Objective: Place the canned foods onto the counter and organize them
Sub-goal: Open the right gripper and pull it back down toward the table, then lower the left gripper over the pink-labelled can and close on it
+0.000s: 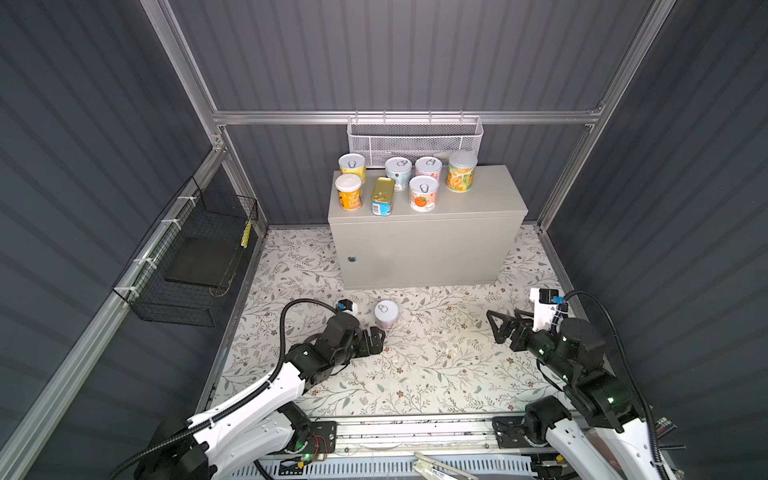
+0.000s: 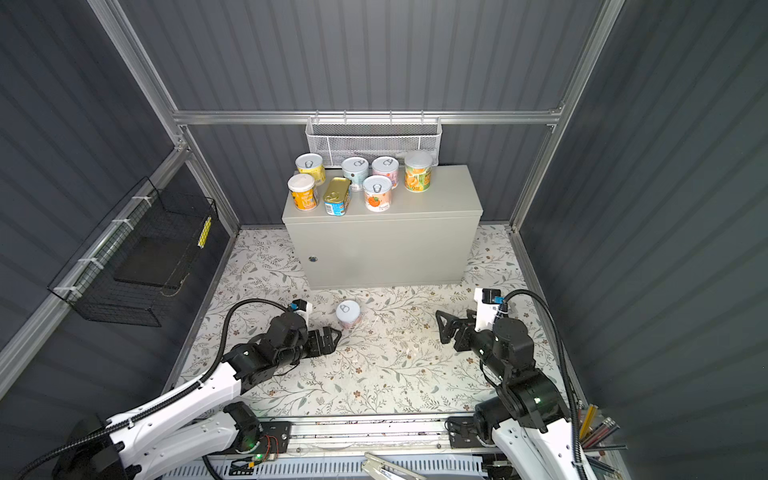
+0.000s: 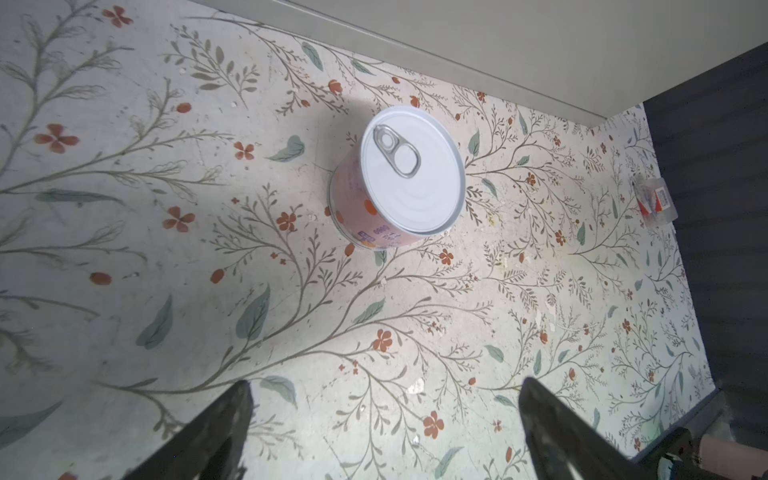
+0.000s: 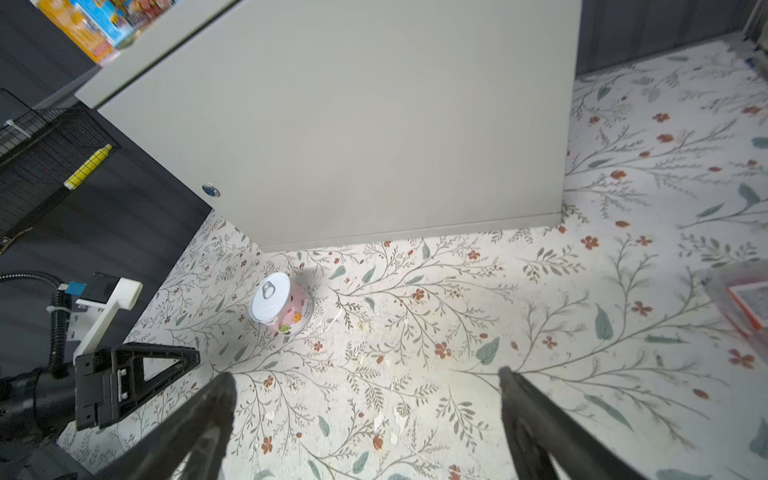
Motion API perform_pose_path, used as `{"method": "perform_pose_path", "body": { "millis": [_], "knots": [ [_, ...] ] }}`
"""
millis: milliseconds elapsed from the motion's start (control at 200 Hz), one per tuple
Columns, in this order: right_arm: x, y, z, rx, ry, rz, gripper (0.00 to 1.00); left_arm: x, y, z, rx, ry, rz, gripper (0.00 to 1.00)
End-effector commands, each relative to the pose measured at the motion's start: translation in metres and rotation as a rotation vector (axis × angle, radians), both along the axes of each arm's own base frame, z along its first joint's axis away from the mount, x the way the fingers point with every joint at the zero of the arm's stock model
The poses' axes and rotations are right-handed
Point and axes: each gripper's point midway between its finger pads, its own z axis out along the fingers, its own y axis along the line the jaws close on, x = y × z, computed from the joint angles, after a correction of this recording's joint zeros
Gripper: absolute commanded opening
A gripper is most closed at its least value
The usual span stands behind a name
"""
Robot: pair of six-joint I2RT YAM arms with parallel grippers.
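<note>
The left gripper (image 3: 384, 386), near left, and the right gripper (image 4: 365, 374), near right, both stand wide open and empty above the floral floor (image 1: 415, 374). One pink can (image 1: 386, 313) stands upright on the floor just beyond the left gripper, untouched. Farther back, the counter (image 1: 478, 199) bears seven tins (image 1: 424, 193), grouped toward the left of its top.

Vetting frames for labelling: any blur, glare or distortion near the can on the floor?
Left wrist view: pink can sharp, soft shadow beside it, left claw tips blurred. Right wrist view: counter edges skewed by lens, right claw tips blurred. Both top views: even light, mild sheen on the floral mat.
</note>
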Motion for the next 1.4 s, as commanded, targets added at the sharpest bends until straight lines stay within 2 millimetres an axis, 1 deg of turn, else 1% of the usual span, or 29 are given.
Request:
{"method": "perform_pose_path", "body": {
  "millis": [0,120,215,375,430,650,805,991,1086,1176,1271,1396],
  "knots": [
    [-0.003,0.008,-0.009,0.029,0.024,0.040,0.99,0.016,-0.019,0.015,-0.012,-0.068,-0.008,1.00],
    [-0.006,0.011,-0.019,0.023,0.045,0.064,0.99,0.024,-0.035,0.015,0.026,-0.097,-0.027,1.00],
    [-0.009,0.013,-0.025,0.025,0.053,0.084,0.99,0.031,-0.045,0.017,0.017,-0.134,-0.024,1.00],
    [-0.017,0.013,-0.031,0.029,0.071,0.093,0.99,0.043,-0.051,0.015,0.025,-0.161,0.001,1.00],
    [-0.019,0.014,-0.031,0.041,0.065,0.101,0.99,0.048,-0.053,0.014,0.038,-0.164,0.004,1.00],
    [-0.018,0.017,-0.034,0.044,0.071,0.116,0.99,0.060,-0.067,0.010,0.061,-0.165,-0.006,1.00],
    [-0.016,0.018,-0.038,0.037,0.089,0.120,0.99,0.067,-0.069,0.009,0.075,-0.174,0.006,1.00],
    [-0.015,0.018,-0.041,0.034,0.102,0.117,0.99,0.073,-0.064,0.004,0.132,-0.175,0.031,1.00],
    [-0.014,0.018,-0.042,0.032,0.104,0.116,0.99,0.075,-0.061,-0.001,0.177,-0.160,0.037,1.00],
    [-0.013,0.019,-0.043,0.029,0.108,0.116,0.99,0.077,-0.063,-0.007,0.197,-0.152,0.032,1.00],
    [-0.014,0.021,-0.043,0.032,0.105,0.134,0.99,0.078,-0.068,-0.008,0.205,-0.146,0.014,1.00],
    [-0.015,0.023,-0.042,0.040,0.102,0.145,0.99,0.083,-0.069,-0.008,0.235,-0.147,0.016,1.00]
  ]
}}
